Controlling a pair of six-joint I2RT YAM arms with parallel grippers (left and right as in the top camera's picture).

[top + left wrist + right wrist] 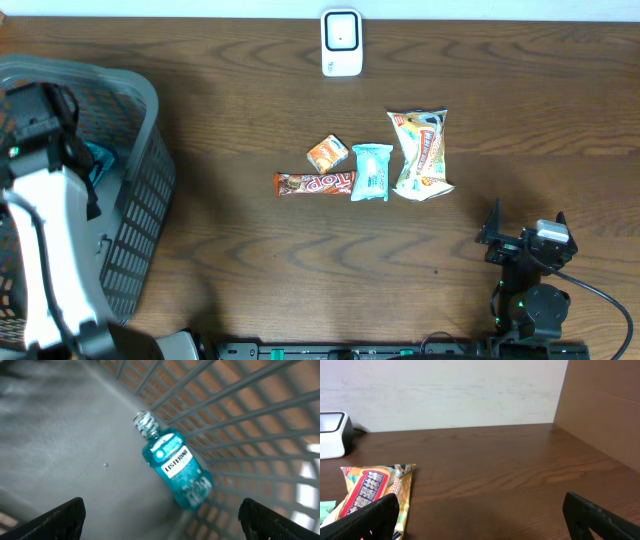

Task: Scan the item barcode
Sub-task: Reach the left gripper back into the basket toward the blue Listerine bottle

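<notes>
Left gripper (162,516) is hovering wide open, empty, inside the basket (75,435); Listerine bottle (176,469) lying diagonally ahead, cap at its upper-left end.

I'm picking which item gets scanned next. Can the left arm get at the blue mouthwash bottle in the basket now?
Probably yes. The left pincer hangs open above the mouthwash bottle, with nothing covering it. The bottle lies by the wall of the basket, which may crowd one finger.
</notes>
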